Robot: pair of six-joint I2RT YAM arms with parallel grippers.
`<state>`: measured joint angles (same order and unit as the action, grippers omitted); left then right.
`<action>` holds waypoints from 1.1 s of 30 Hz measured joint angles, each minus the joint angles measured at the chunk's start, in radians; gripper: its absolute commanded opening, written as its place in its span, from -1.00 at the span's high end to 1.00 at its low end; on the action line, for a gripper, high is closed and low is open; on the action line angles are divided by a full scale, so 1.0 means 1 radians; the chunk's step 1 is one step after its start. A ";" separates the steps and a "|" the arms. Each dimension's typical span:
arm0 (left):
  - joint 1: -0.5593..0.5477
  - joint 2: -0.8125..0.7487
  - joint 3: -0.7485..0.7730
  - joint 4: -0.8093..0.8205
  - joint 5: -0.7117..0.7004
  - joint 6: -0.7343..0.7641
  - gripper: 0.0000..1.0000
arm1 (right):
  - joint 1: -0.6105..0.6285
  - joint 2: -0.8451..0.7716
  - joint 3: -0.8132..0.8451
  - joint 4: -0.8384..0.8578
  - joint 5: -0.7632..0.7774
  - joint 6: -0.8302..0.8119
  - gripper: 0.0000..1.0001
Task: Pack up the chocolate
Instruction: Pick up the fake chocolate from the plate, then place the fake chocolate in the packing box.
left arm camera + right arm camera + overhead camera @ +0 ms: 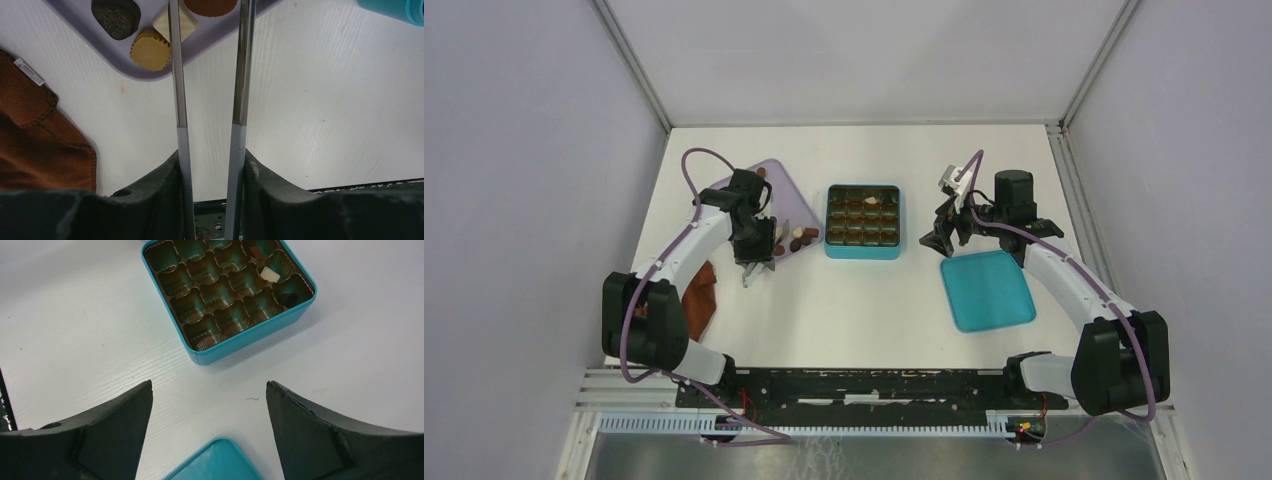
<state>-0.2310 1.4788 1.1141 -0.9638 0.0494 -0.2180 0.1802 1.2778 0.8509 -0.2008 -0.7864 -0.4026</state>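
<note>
Top external view: on the worktop (pixel 854 310), the teal box (pixel 863 221) lies uncovered for filling. The lilac tray (pixel 784 188), left, holds the chocolate (pixel 799 238). The right hand (pixel 209 390) hangs spread, empty. The left hand (pixel 209 20) sets silver tongs (pixel 179 75) astride a brown piece (pixel 210 5); whether pinching, I cannot tell.

Past the silver tongs in my left fingers (pixel 178 90): lilac tray (pixel 210 30); chocolate (pixel 116 17) dark brown and pebbled, tan and ridged, cream. Ahead of my black right fingers (pixel 110 440): teal box (pixel 250 335), bronze cells.
</note>
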 measured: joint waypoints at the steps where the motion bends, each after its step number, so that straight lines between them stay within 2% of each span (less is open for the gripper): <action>1: 0.000 0.000 0.000 0.000 0.003 0.000 0.94 | 0.000 0.000 0.000 0.000 0.000 0.000 -0.79; 11: 0.000 -0.013 0.003 0.001 0.004 0.000 0.96 | 0.000 0.000 0.000 0.000 0.000 -0.005 -0.79; 19: 0.000 -0.084 0.003 0.022 0.023 -0.001 0.96 | 0.000 0.000 0.000 0.000 0.000 -0.007 -0.79; 33: -0.006 -0.225 -0.038 0.123 0.224 -0.050 0.96 | 0.000 0.000 0.000 0.000 -0.004 -0.007 -0.79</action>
<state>-0.2375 1.2533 1.0763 -0.8406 0.2733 -0.2676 0.1802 1.2778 0.8509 -0.2012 -0.7906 -0.4095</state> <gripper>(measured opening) 0.445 0.893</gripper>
